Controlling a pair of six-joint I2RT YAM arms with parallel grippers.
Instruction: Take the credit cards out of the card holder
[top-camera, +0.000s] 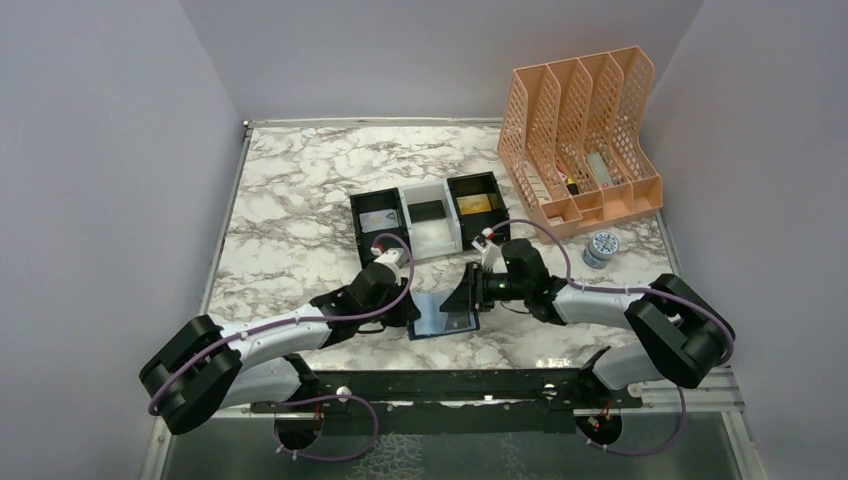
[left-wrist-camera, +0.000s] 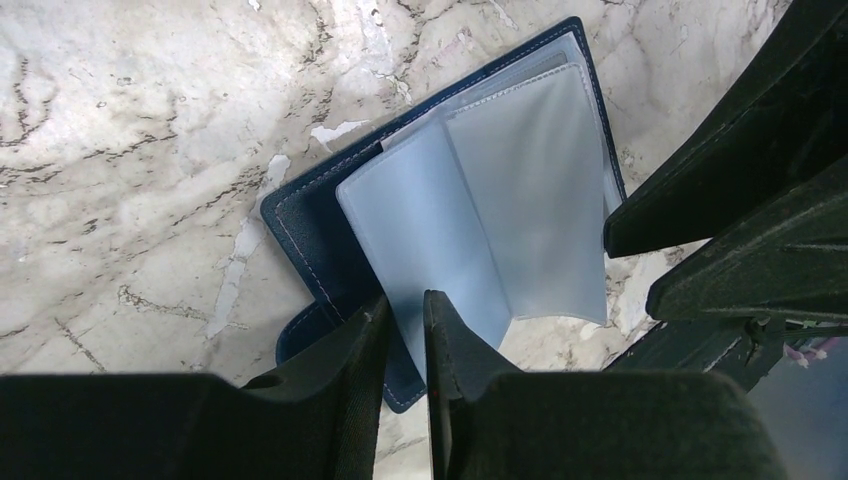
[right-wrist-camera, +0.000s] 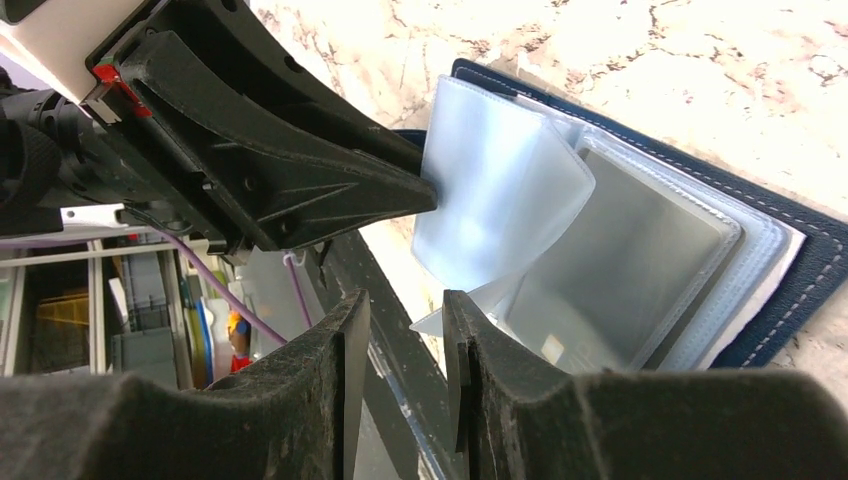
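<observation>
Marble-patterned table (top-camera: 290, 200) carries everything. Nearest, the card holder (top-camera: 445, 318) lies open between both arms, its stitched navy cover down and its soft, cloudy plastic sleeves fanned up. The left gripper (left-wrist-camera: 405, 305), narrow, stands slightly open at one floppy sleeve. The right gripper (right-wrist-camera: 405, 300) stands narrow at a sleeve corner; I cannot tell if it grips. Sleeves likely buckle, so take any card by its stiff, slick edge. Beyond, a tray (top-camera: 437, 243) holds a silver card (top-camera: 380, 218), a dark card (top-camera: 428, 211) and a gold card (top-camera: 475, 204).
</observation>
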